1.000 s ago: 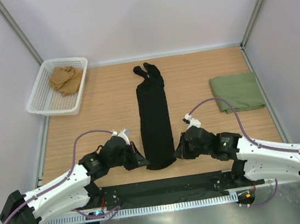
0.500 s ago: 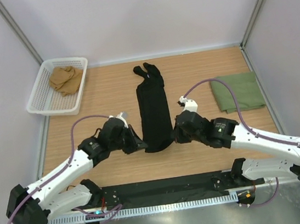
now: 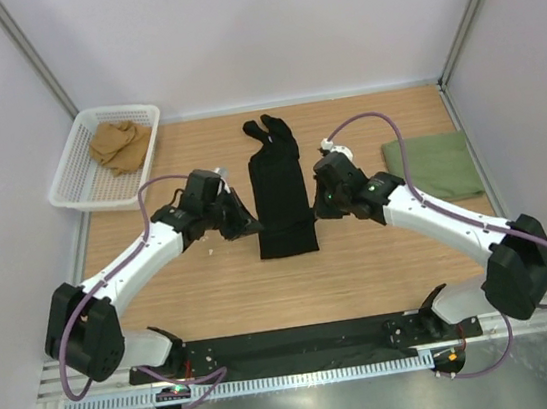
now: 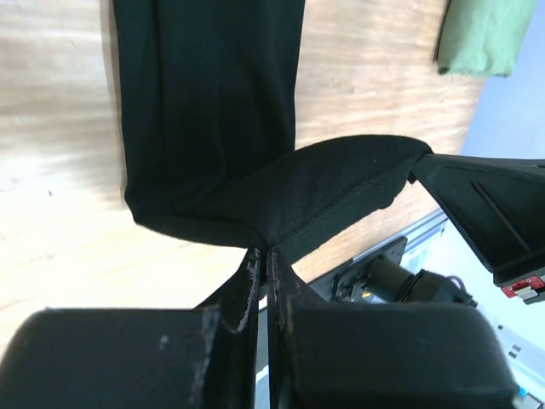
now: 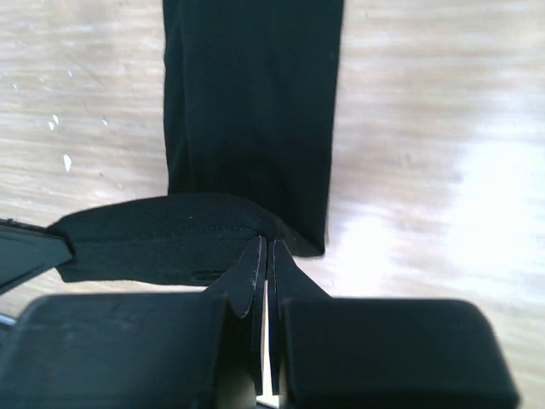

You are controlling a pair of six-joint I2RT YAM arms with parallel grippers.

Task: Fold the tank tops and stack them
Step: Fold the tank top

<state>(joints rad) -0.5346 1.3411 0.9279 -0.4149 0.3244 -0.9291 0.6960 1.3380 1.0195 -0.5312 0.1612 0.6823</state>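
Note:
The black tank top [image 3: 278, 179] lies on the table as a long narrow strip, straps at the far end. Its near hem is lifted and doubled back over the rest. My left gripper [image 3: 249, 228] is shut on the left corner of that hem, with the cloth pinched at its tips [image 4: 264, 251]. At the right corner my right gripper [image 3: 318, 206] pinches the cloth the same way [image 5: 266, 241]. The hem stretches between the two grippers [image 5: 162, 239]. The olive green tank top [image 3: 435, 168] lies folded at the right side, also in the left wrist view [image 4: 481, 34].
A white mesh basket [image 3: 118, 111] stands at the back left corner with a tan cloth [image 3: 119, 144] in it. Grey walls close the table on three sides. A black rail and the arm bases run along the near edge.
Both grippers have moved away from the near edge toward the far end, carrying the black top's hem over its body. The visible strip has become shorter.

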